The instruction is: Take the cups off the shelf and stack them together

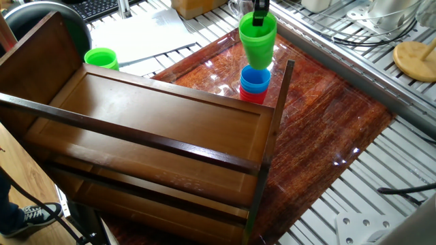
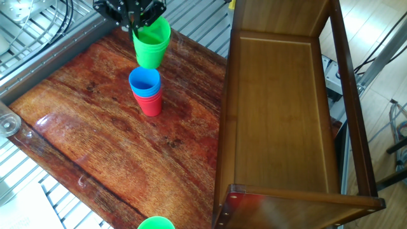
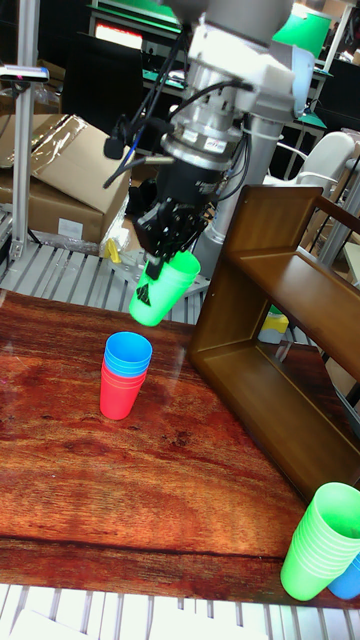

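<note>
Bright, sharp; glare on tabletop

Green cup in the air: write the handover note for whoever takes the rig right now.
Gripper: shut on the green cup, held tilted above the tabletop, up and to one side of the stack.
Blue cup is nested in the red cup, standing on the tabletop.
Shelf: no cups on the boards in view.
Left: line up the green cup, lower it into the blue cup, release.
</note>
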Tool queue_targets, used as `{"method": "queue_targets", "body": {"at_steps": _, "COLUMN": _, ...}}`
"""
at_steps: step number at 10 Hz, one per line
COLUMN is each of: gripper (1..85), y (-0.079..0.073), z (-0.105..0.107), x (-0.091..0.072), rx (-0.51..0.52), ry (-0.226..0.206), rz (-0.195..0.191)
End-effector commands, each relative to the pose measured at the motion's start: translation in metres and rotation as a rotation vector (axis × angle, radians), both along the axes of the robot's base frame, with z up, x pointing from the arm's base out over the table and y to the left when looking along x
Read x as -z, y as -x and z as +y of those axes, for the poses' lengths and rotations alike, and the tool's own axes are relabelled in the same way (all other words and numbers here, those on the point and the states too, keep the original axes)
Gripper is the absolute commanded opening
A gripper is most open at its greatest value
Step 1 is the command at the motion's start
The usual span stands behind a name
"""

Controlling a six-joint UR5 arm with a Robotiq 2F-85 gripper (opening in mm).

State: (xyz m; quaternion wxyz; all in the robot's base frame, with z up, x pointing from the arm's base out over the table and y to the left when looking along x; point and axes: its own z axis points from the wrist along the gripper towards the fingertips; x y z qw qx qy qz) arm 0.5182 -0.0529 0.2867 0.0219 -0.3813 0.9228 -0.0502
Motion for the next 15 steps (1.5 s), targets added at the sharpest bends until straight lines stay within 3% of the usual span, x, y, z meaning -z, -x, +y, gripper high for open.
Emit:
{"method": "queue_targets", "body": {"at_steps": 1, "gripper": 1.3, "y": -0.013, "z": -0.012, "x": 0.020, "rx": -0.044, "ry": -0.009, "rz": -0.054}}
{"method": "queue_targets", "body": {"at_steps": 3, "gripper": 1.3, "y": -0.017, "z": -0.017, "x": 0.024, "rx": -0.068, "ry": -0.006, "rz": -0.057}}
{"method": "queue_targets", "body": {"at_steps": 8, "gripper": 1.3, "y": -0.006, "z": -0.020, "x": 0.045, "rx": -0.072, "ry": -0.037, "rz": -0.064}}
{"method": "queue_targets", "body": {"at_steps": 12, "gripper": 1.3, "y": 0.000, "z": -0.018, "x": 0.052, "rx": -0.063, "ry": -0.041, "rz": -0.069}}
{"method": "queue_targets", "body": {"at_steps": 15, "gripper": 1.3, "y": 0.001, "z": -0.008, "x": 0.055, "rx": -0.044, "ry": -0.079, "rz": -0.073}}
